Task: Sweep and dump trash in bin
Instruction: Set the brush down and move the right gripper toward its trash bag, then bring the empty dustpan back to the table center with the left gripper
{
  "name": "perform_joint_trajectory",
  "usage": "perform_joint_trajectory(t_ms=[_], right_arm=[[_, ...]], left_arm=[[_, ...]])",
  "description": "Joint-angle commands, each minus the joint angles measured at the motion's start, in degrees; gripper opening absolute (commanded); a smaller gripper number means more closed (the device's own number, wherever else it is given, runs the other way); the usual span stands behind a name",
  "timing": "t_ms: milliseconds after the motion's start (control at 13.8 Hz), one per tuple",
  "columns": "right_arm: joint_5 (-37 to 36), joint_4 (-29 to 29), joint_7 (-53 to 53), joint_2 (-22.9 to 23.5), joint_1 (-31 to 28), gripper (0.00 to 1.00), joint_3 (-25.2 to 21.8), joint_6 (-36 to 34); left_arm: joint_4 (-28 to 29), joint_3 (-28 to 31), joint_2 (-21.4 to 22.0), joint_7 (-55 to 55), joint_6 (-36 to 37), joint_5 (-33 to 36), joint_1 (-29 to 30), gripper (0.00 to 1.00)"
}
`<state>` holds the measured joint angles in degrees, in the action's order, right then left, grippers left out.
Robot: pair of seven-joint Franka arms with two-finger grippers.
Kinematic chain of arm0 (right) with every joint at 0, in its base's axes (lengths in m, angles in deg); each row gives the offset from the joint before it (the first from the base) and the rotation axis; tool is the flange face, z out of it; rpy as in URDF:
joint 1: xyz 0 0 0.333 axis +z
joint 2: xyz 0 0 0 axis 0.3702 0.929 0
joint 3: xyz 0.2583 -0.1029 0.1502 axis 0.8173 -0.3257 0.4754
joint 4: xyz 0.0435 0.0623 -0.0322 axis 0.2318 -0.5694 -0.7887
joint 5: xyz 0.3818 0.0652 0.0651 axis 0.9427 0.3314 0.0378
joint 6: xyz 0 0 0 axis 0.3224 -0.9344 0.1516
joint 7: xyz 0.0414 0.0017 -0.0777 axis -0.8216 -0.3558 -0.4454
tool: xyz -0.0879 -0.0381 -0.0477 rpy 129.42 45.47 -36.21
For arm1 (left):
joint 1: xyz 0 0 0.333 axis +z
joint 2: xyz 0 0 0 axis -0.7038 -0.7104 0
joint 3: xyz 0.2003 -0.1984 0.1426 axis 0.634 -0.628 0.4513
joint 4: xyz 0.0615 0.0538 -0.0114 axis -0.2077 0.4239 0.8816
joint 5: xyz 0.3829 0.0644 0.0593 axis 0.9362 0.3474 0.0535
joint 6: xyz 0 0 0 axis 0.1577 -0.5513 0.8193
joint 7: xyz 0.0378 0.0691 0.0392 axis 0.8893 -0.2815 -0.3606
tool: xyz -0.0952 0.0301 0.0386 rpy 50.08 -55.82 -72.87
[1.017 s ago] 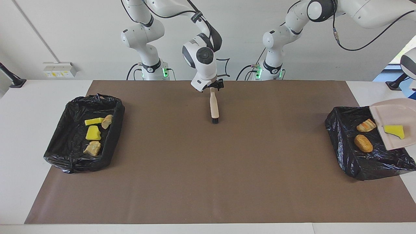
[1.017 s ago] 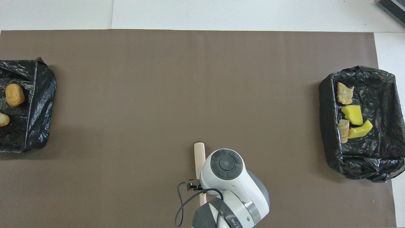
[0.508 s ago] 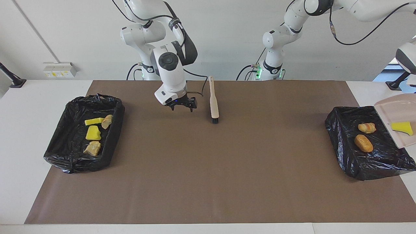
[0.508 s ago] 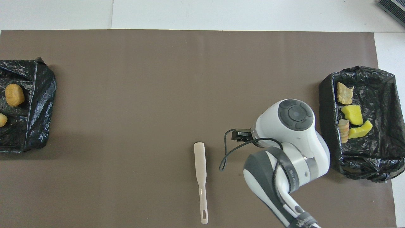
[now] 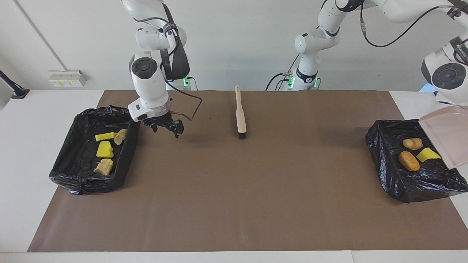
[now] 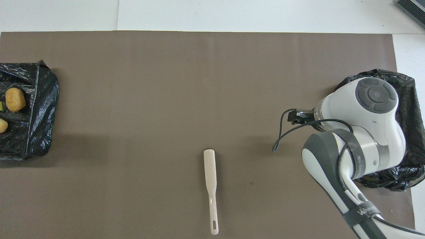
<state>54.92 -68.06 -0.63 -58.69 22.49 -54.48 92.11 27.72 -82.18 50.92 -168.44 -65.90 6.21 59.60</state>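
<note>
Facing view, from the right arm's end of the bench (image 5: pixel 22 146): a black-lined bin (image 5: pixel 78 175) holds four scraps, a yellow sponge strip (image 5: pixel 105 136) with a tan lump (image 5: pixel 120 136) touching it, a yellow chunk (image 5: pixel 105 149) and a tan crust (image 5: pixel 104 166) farther from the robots. The right hand (image 5: pixel 166 128) hangs just beside this bin's rim, over the brown mat (image 5: pixel 234 190), its fingers apart and nothing between them, wrist upright so the fingers point straight down; it is clear of all four scraps. A brush (image 5: pixel 240 113) lies alone on the mat at mid-bench, bristles away from the robots, well apart from both hands. At the left arm's end a second lined bin (image 5: pixel 384 160) holds three scraps: a striped bread lump (image 5: pixel 412 143), a golden-brown lump (image 5: pixel 408 161) and a yellow sponge (image 5: pixel 427 155) lying just below the lip of a pink dustpan (image 5: pixel 448 137). The dustpan is tipped steeply over that bin. The left hand itself is out of sight above the pan under the arm's wrist, partly closed; its hold on the pan cannot be seen.
</note>
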Motion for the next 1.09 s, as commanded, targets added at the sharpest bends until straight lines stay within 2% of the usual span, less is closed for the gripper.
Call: perform_joint_trajectory(t_ms=[0, 145, 291, 508, 654, 799, 1017], right_arm=[[-1.4, 0.0, -3.6, -4.0, -2.9, 1.00, 1.0, -1.9], [-1.4, 0.8, -3.8, -6.2, -3.0, 1.00, 0.9, -4.8], [-1.2, 1.8, -4.4, -7.8, -4.0, 1.00, 0.8, -7.5], [-0.3, 9.1, -8.8, -8.0, -6.5, 1.00, 0.8, -15.2], [-0.3, 12.8, -10.4, -8.2, -7.8, 1.00, 0.7, -19.1], [-0.3, 16.7, -12.7, -8.1, -8.6, 1.00, 0.2, -22.9], [-0.1, 19.7, -16.9, -9.1, -7.6, 1.00, -5.2, -27.4]], left_arm=[[0.1, 0.7, 3.7, 2.2, 2.3, 2.0, -1.6, 0.00], [-1.2, 0.2, 5.9, -2.0, 2.4, -0.8, -1.8, 0.00], [-0.8, -0.4, 6.9, -2.1, 2.7, -8.4, -3.3, 0.00], [-0.2, -0.4, 7.0, -1.8, 5.0, -22.3, -7.8, 0.00], [0.0, -0.4, 6.1, -1.3, 6.6, -28.5, -11.8, 0.00], [1.1, -0.4, 5.5, 2.5, 7.0, -35.7, -15.0, 0.00], [3.9, -0.4, 3.6, 15.6, 9.0, -38.2, -21.4, 0.00]])
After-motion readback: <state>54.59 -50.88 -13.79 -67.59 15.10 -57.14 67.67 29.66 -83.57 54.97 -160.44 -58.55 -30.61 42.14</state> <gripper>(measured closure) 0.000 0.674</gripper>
